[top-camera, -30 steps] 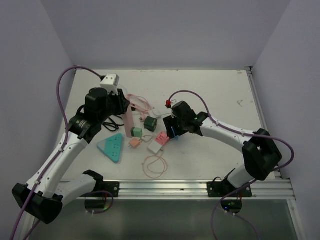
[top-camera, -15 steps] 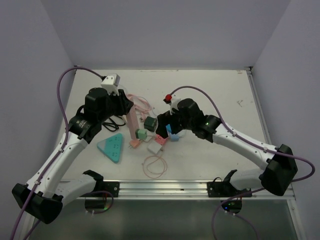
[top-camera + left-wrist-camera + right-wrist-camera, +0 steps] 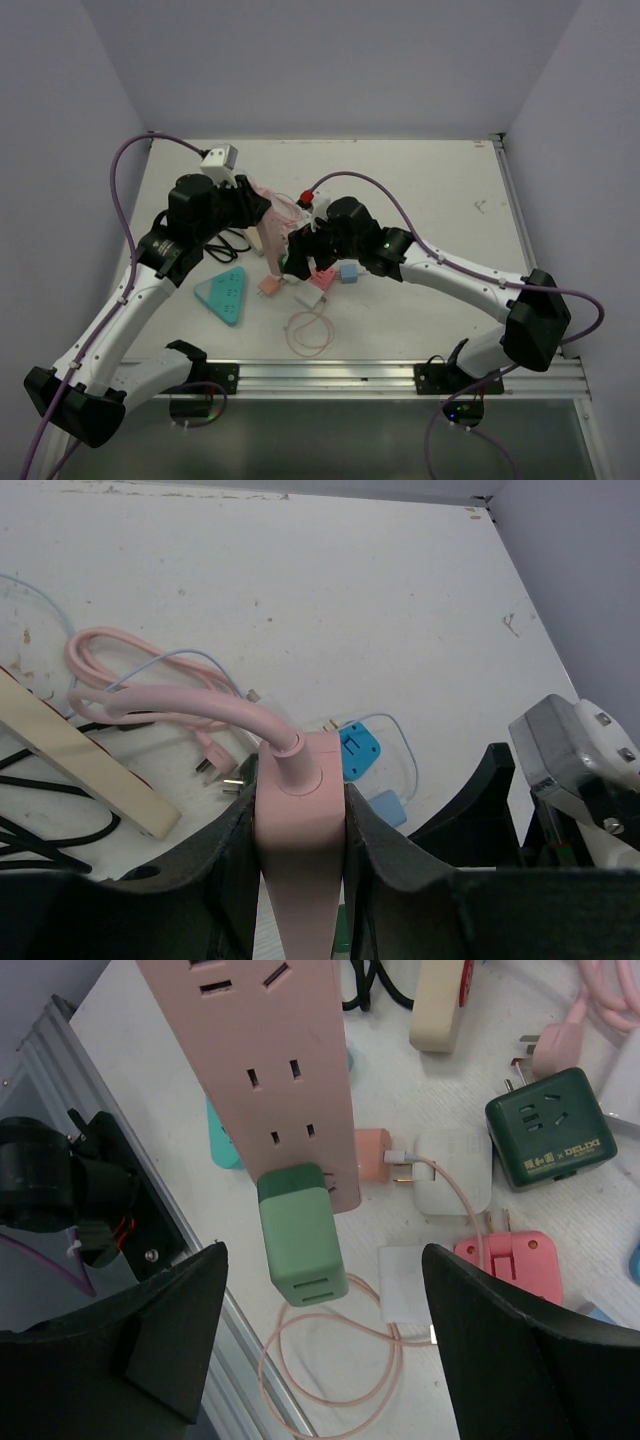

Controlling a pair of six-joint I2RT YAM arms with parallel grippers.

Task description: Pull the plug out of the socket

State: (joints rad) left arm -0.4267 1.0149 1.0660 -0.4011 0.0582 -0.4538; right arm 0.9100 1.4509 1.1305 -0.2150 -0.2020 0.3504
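Observation:
My left gripper (image 3: 300, 810) is shut on the cable end of a pink power strip (image 3: 298, 865) and holds it tilted above the table; in the top view that gripper (image 3: 255, 215) and strip (image 3: 268, 242) sit left of centre. A light green plug (image 3: 300, 1235) is seated in the strip's (image 3: 262, 1060) lowest socket. My right gripper (image 3: 323, 1250) is open, its fingers (image 3: 175, 1330) standing wide on both sides of the plug without touching it. In the top view the right gripper (image 3: 298, 256) is right at the strip's lower end.
On the table below lie a dark green cube socket (image 3: 545, 1130), a white charger (image 3: 455, 1170), a pink adapter (image 3: 515, 1260), a looped pink cable (image 3: 310, 333), a teal triangular strip (image 3: 224, 294), a beige strip (image 3: 80, 760) and a blue adapter (image 3: 358, 750). An aluminium rail (image 3: 330, 375) runs along the near edge.
My right arm has swung left from the adapters to the strip's lower end, with the green plug between its open fingers. The left arm still holds the strip, nearly unmoved.

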